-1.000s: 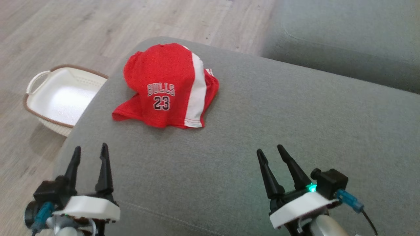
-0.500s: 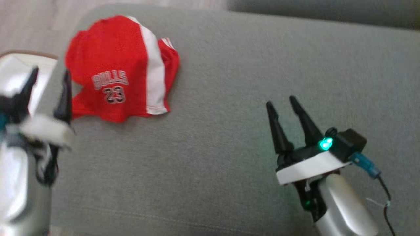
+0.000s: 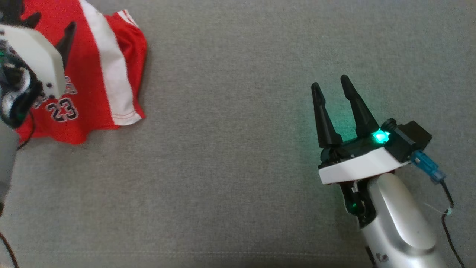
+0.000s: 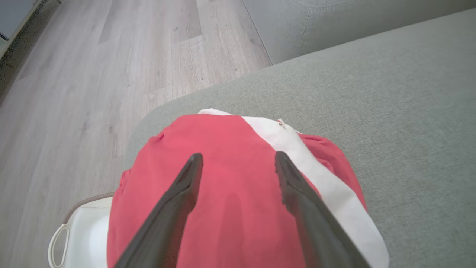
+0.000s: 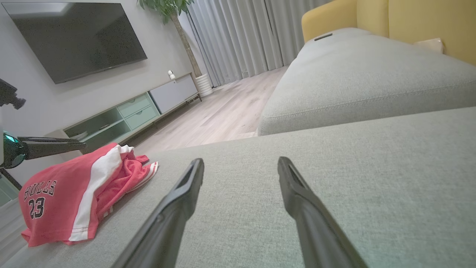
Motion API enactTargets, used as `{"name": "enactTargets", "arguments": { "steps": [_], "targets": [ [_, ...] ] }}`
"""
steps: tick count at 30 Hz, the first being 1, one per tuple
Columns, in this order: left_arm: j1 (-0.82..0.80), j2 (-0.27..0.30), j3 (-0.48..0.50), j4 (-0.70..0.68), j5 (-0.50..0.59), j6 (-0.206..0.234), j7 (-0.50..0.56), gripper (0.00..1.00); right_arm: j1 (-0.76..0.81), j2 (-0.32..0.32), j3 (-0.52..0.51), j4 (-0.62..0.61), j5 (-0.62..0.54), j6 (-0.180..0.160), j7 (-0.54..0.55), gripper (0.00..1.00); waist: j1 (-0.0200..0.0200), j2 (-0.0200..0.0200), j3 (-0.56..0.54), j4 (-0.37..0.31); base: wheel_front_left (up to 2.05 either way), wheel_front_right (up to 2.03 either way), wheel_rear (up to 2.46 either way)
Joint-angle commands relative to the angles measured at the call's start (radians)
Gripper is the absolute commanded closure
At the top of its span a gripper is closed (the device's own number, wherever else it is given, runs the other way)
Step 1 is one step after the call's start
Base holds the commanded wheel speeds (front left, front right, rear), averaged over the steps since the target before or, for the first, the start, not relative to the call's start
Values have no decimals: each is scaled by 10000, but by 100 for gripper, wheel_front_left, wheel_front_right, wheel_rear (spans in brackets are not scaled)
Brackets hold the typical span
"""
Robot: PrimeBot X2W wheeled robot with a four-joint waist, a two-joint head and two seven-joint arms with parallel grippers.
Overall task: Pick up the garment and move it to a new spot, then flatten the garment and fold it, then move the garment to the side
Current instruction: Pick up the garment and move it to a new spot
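Observation:
The garment (image 3: 100,74) is a crumpled red jersey piece with a white stripe and "BULLS 23" print, lying at the top left of the grey sofa cushion (image 3: 230,149). My left gripper (image 3: 54,21) hovers open just above it. In the left wrist view its fingers (image 4: 238,155) straddle the red cloth (image 4: 230,223) without pinching it. My right gripper (image 3: 330,82) stands open over bare cushion well to the garment's right, nothing between its fingers (image 5: 241,160). The right wrist view shows the garment (image 5: 74,193) at the lower left, with the left gripper's fingers (image 5: 52,144) above it.
A white basket (image 4: 81,234) sits on the wood floor (image 4: 111,74) just past the cushion's rounded edge beside the garment. A second grey cushion (image 5: 372,67) lies beyond a gap. A TV (image 5: 74,37) and low cabinet (image 5: 130,115) stand across the room.
The head camera has tilted down, shifting the whole picture. My left gripper has moved forward from the cushion's front edge to above the garment. The garment itself lies as before.

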Motion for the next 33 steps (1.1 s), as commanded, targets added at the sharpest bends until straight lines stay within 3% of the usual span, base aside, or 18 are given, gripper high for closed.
{"name": "enactTargets", "arguments": {
  "steps": [1,14,15,16,17,24,33],
  "targets": [
    [-617,697,261,-89,-136,15,205,0,-203,17,280,-378,39,-9,-109,0,-3,0,239,-230,0,0,0],
    [-1891,966,-1285,1525,-1175,14,1281,0,-264,17,538,-216,475,-9,-109,0,-3,0,526,-533,0,0,0],
    [-1890,962,-1392,1594,-1308,14,1342,13,-269,17,538,-201,484,-9,-109,0,-3,0,515,-538,0,0,0],
    [-1896,965,-1479,1642,-1427,14,1357,75,-271,17,539,-185,493,-9,-109,0,-3,0,496,-541,0,0,0],
    [-1907,976,-1540,1675,-1543,14,1322,100,-271,17,542,-169,505,-9,-109,0,-3,0,474,-545,0,0,0],
    [-1955,1010,-1668,1919,-2103,14,662,100,-187,17,519,-63,537,-9,-109,0,-3,0,165,-489,0,0,0],
    [-2304,939,-1218,1732,-2002,138,-2073,100,108,17,377,93,542,-9,-109,0,-3,0,-584,-206,0,0,0]
  ]
}}
